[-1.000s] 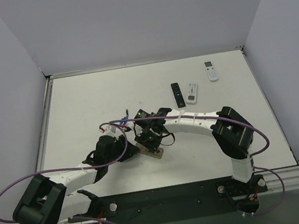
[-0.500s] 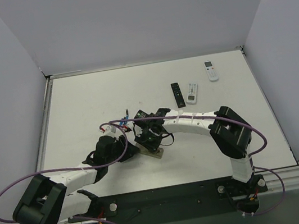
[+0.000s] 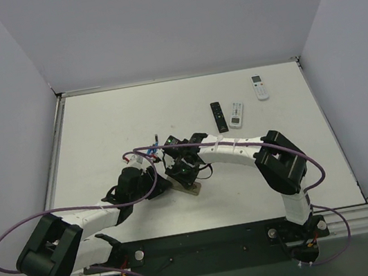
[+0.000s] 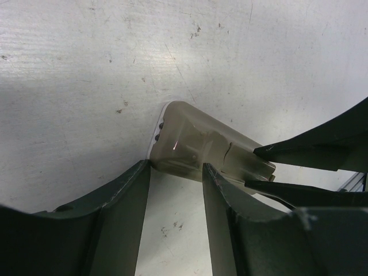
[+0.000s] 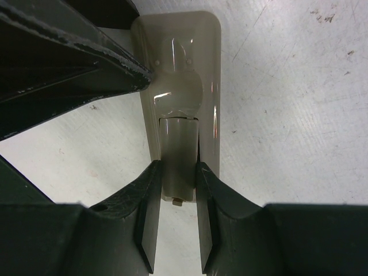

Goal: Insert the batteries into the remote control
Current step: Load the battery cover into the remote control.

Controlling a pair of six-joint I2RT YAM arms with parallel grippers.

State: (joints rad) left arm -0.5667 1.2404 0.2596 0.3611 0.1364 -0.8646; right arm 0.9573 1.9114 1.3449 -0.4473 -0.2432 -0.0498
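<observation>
Only our right arm (image 3: 235, 149) crept left; the right gripper (image 5: 178, 172) stayed clamped on the remote control's (image 5: 179, 57) cover (image 5: 178, 144) near the table's (image 3: 98, 123) front edge. We couldn't tell the left gripper's (image 4: 175, 169) hold, so loading seemingly stalled.

Remotes on a white tabletop (image 3: 112, 128)
A slim black remote (image 3: 218, 116) lies just beside a short white remote (image 3: 237, 114); a longer white remote (image 3: 259, 87) lies near them.
</observation>
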